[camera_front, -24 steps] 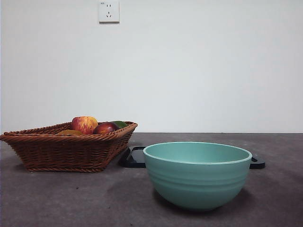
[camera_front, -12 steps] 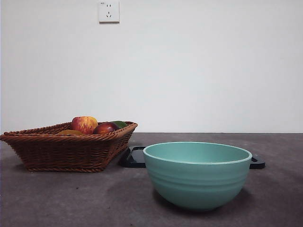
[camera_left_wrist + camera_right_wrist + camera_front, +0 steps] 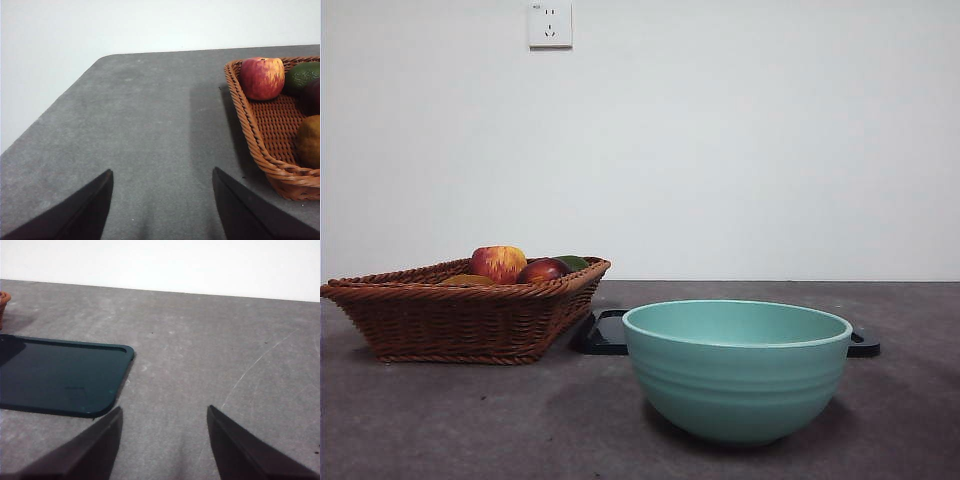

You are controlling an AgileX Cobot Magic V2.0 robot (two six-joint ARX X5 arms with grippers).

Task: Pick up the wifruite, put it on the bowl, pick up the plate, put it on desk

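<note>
Nothing moves since the earlier front frames; bowl, basket and fruit sit identical, and no arm shows in front view. I see both tools waiting with jaws apart, gripping nothing: left tool (image 3: 162,200) hovers over bare desk (image 3: 140,125), right tool (image 3: 165,440) over desk beside the dark plate (image 3: 60,375). Fruit lies in the wicker basket (image 3: 460,315): a red-yellow streaked apple (image 3: 262,77), smooth and round, at the basket's far left corner, with a dark green fruit (image 3: 302,75), a dark red one and a yellowish one next to it. Key relation: the basket sits just off to one side of my left tool, apple closest to it, so I judge the left arm takes the fruit; which fruit the task means I can't tell. Bowl (image 3: 737,370) is teal ceramic, glossy, faintly ridged, empty, standing in front of the flat, dark green, rounded-corner plate, whose ends poke out behind it. Plate's long axis runs across the front view; right arm is nearer to it. Desk is matte, mottled grey. No task step is done yet.
</note>
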